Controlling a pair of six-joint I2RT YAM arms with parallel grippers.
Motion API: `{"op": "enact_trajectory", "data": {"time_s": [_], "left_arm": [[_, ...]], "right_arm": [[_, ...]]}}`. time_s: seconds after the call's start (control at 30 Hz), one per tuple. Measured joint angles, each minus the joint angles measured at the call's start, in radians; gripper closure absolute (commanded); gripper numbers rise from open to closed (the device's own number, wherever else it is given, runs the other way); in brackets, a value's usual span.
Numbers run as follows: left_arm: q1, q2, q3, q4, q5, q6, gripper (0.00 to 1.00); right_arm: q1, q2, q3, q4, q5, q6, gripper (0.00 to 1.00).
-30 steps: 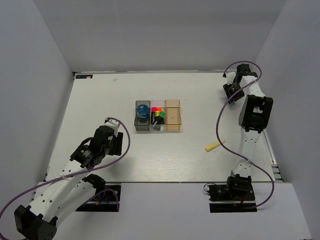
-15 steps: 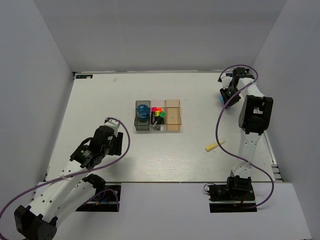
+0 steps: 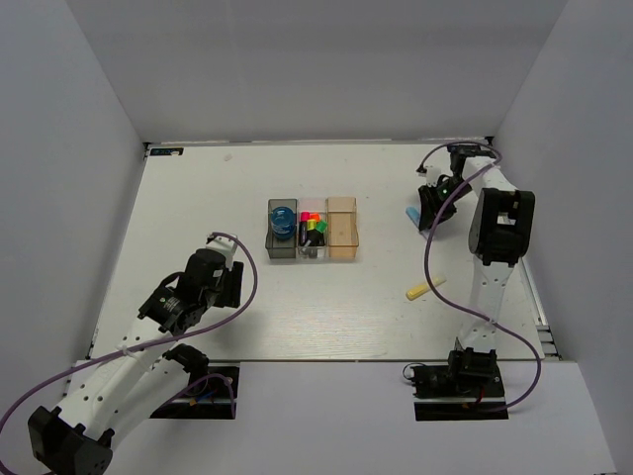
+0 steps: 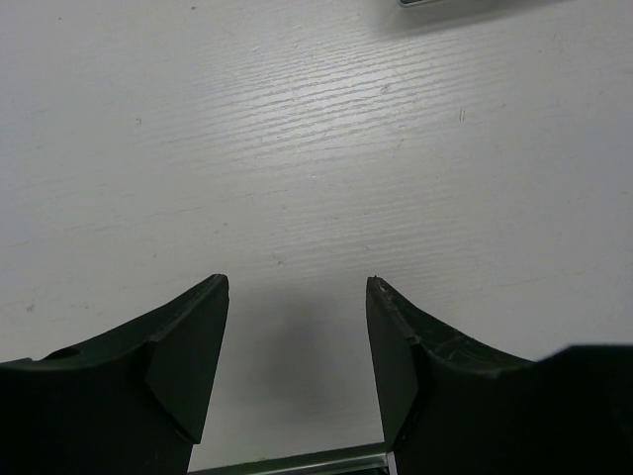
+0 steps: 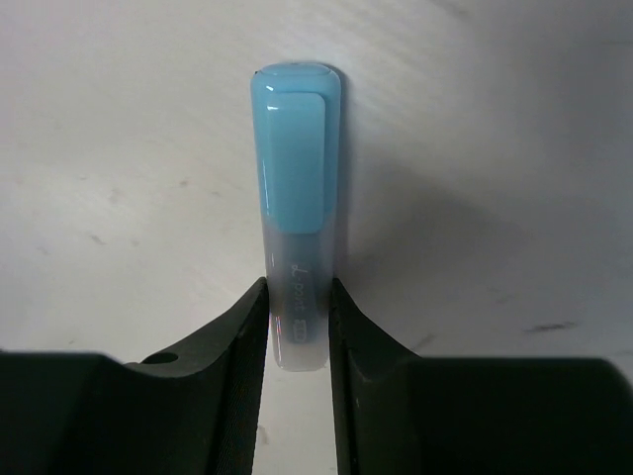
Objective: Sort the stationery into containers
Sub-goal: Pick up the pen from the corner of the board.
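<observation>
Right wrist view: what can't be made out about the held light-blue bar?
Right wrist view: the print on the light-blue bar is too small and blurred to read; the right tool's fingers cover its lower sides.
Top view: the bar is a speck, partly behind the tool.

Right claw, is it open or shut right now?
The claw is shut on the blue bar; both fingers press its sides.

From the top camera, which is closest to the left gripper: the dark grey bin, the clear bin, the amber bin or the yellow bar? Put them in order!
From the left gripper outward:
1. dark grey bin, left end of the row
2. clear bin, middle of the row
3. amber bin, right end of the row
4. pale-yellow bar, lying alone, far right
</observation>
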Motion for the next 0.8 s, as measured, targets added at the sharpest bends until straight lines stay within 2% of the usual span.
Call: {"op": "enact_trajectory", "data": {"time_s": [0.3, 0.5, 0.67, 0.8], "left_arm": [[0.000, 0.000, 0.000, 0.000, 0.000, 0.000, 0.32], [0.000, 0.001, 0.000, 0.000, 0.000, 0.000, 0.32], [0.000, 0.001, 0.000, 0.000, 0.000, 0.000, 0.32], [0.000, 0.003, 0.000, 0.000, 0.000, 0.000, 0.32]], "right_arm": [[0.034, -0.031, -0.066, -0.033, -0.123, 0.024, 1.00], [0.072, -0.151, -0.100, -0.027, -0.193, 0.053, 1.00], [0.151, -0.269, -0.098, -0.001, -0.242, 0.103, 1.00], [0.232, -0.294, -0.087, 0.037, -0.257, 0.181, 1.00]]}}
